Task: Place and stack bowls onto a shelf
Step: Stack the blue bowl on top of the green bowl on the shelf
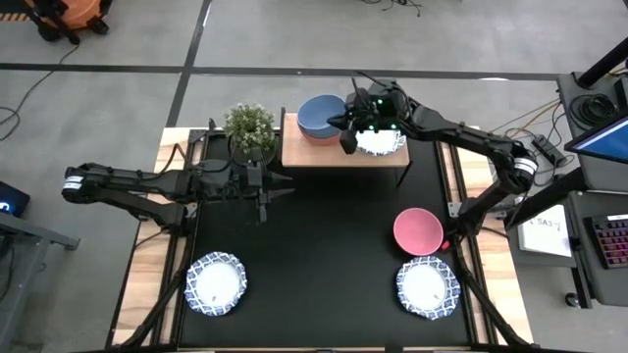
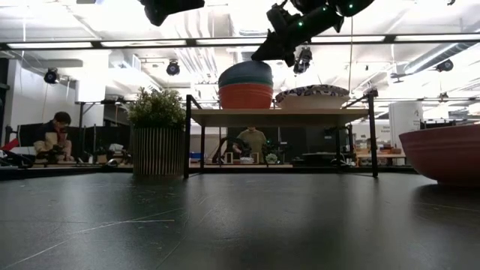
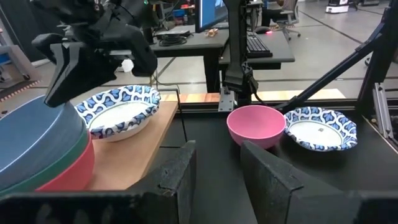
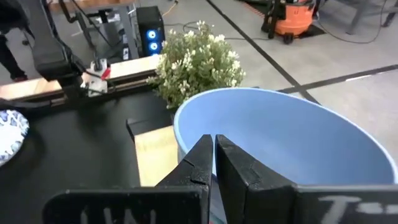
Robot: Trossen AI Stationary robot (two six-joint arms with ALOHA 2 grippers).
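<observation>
The light-wood shelf (image 1: 316, 155) stands at the far middle of the table. A stack of bowls sits on its left half: grey-blue (image 1: 320, 118) on top, green (image 3: 78, 146) under it, red (image 2: 245, 96) at the bottom. A white bowl with a blue patterned rim (image 3: 118, 112) rests on its right half. My right gripper (image 4: 214, 144) is shut on the right side of the grey-blue bowl's rim, holding the bowl tilted on the stack. My left gripper (image 3: 217, 162) stands open and bare above the mat, left of the shelf's near edge.
A pink bowl (image 1: 419, 230) and a patterned bowl (image 1: 428, 287) sit at the near right of the black mat. Another patterned bowl (image 1: 216, 284) sits at the near left. A potted plant (image 1: 250, 127) stands left of the shelf. People sit in the room behind.
</observation>
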